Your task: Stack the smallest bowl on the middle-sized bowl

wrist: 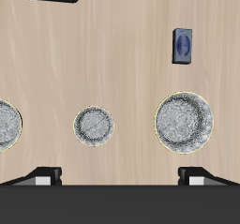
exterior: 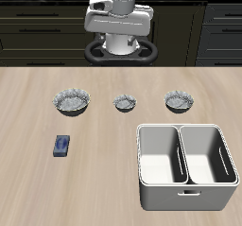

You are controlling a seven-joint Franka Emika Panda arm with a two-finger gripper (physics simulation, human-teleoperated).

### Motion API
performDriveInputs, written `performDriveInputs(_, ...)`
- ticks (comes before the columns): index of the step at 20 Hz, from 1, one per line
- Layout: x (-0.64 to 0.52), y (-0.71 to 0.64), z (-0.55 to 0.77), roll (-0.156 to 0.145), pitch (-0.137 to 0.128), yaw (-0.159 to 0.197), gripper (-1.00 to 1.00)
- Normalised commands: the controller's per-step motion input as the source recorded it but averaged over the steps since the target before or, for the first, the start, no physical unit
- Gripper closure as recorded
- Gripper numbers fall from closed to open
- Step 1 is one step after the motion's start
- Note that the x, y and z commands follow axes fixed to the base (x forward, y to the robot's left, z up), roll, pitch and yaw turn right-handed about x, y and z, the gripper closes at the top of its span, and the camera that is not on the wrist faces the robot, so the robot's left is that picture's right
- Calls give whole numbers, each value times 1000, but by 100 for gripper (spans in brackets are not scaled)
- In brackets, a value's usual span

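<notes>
Three grey-white speckled bowls with scalloped rims stand in a row across the middle of the table. The smallest bowl (exterior: 125, 102) is the middle one and also shows in the wrist view (wrist: 95, 126). The middle-sized bowl (exterior: 178, 100) stands at one end of the row and is cut off by the edge of the wrist view (wrist: 5, 125). The largest bowl (exterior: 72, 101) stands at the other end (wrist: 184, 122). My gripper (wrist: 120, 176) is open and empty, held high above the table behind the row. The arm (exterior: 117, 20) is at the table's back.
A white two-compartment bin (exterior: 185, 197) stands near the table's front edge, in front of the middle-sized bowl. A small blue object (exterior: 62, 146) lies on the table in front of the largest bowl and also shows in the wrist view (wrist: 183, 46).
</notes>
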Motion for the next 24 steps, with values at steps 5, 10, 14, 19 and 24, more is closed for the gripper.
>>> performDriveInputs(5,59,35,-249,6,23,0,-100)
performDriveInputs(10,39,90,-271,17,27,10,-100)
performDriveInputs(14,-62,157,-414,38,37,-8,-100)
performDriveInputs(19,-43,99,-285,31,23,-8,-100)
performDriveInputs(24,-17,22,-254,1,23,-11,-100)
